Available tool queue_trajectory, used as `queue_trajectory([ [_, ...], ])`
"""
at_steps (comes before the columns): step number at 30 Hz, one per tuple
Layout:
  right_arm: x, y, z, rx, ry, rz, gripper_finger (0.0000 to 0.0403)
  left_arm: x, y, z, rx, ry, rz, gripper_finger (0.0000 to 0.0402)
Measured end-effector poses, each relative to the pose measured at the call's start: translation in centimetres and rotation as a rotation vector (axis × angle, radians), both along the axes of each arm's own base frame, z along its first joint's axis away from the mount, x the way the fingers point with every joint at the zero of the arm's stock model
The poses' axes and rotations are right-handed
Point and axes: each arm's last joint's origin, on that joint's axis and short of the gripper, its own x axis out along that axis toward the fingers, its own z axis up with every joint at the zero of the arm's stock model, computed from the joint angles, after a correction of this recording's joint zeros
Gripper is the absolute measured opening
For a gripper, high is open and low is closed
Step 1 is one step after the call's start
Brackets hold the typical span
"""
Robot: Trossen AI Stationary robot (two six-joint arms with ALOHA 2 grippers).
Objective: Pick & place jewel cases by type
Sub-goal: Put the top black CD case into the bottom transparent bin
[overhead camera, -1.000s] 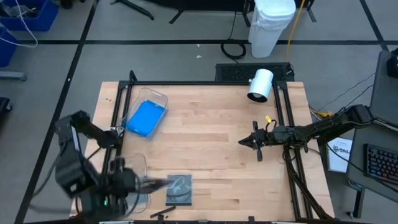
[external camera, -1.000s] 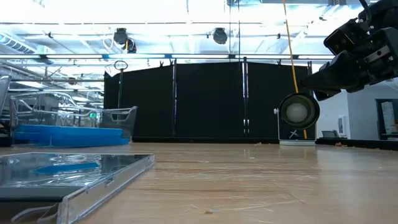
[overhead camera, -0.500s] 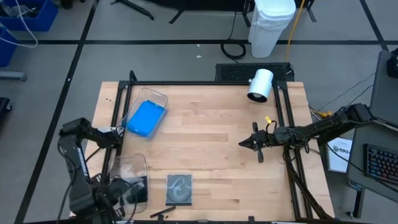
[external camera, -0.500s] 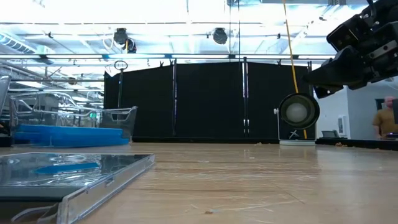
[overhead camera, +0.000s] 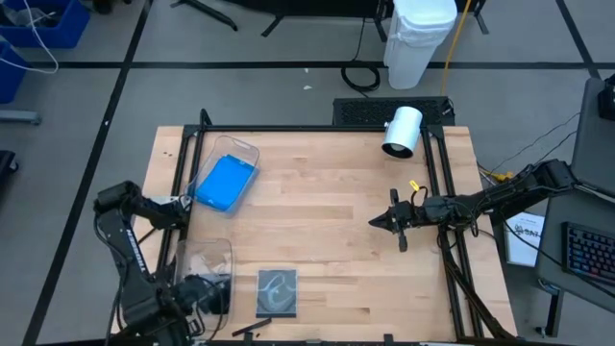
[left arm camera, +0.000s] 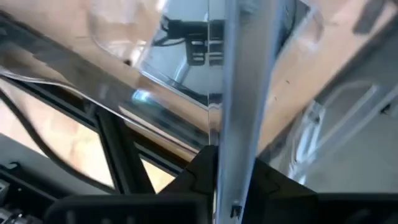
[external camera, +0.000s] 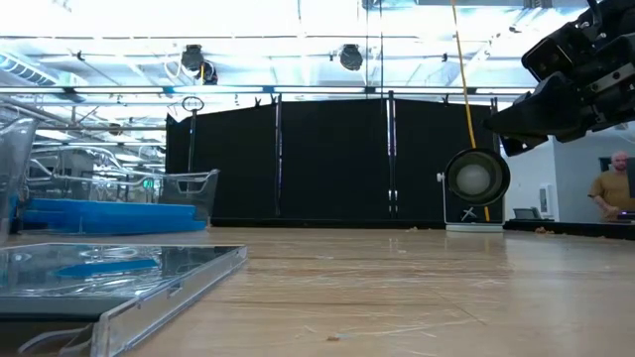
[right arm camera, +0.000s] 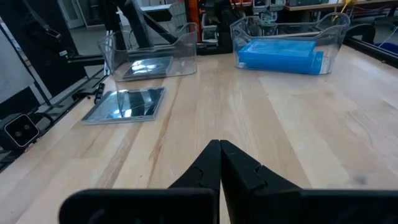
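Note:
My left gripper (overhead camera: 199, 293) (left arm camera: 231, 162) stands at the table's near left over a clear bin (overhead camera: 207, 252), shut on a grey/clear jewel case (left arm camera: 239, 93) that I see edge-on. Another grey case (left arm camera: 186, 56) lies flat on that bin's floor. One more grey case (overhead camera: 277, 291) (right arm camera: 127, 102) lies flat on the table to the bin's right. Blue jewel cases (overhead camera: 225, 182) (right arm camera: 280, 53) are stacked in a second clear bin at the far left. My right gripper (overhead camera: 378, 221) (right arm camera: 220, 149) hovers shut over the table's right half, touching nothing. My left gripper pinches the grey/clear jewel case by its two flat faces, at one edge (left arm camera: 225, 155), between its two fingers (left arm camera: 198, 177). The fingers come from above and point down. The case stands on edge below them, over the bin. Whether its lower edge touches the bin, I cannot tell.
A white cylinder (overhead camera: 402, 132) lies at the table's far right. Black rails (overhead camera: 317, 128) run along the far, left and right edges. Bare wood lies between the bins and my right gripper. A person (external camera: 610, 193) stands in the room behind.
My left gripper has swung from beside the grey case on the table toward the near left corner. It has come down over the clear bin and rolled its wrist, carrying the case along.

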Motion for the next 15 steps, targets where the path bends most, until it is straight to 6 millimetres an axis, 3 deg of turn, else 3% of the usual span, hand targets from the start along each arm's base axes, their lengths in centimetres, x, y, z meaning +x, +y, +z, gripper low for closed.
queue_trajectory([
  [8,0.0,0.0,0.0,0.006,0.002,-0.002,0.0,1.0,0.9,0.0,0.047,-0.024,0.052,0.0109],
  [15,0.0,0.0,0.0,0.006,0.005,-0.002,0.0,1.2,1.1,0.1,0.066,-0.042,0.012,0.012],
])
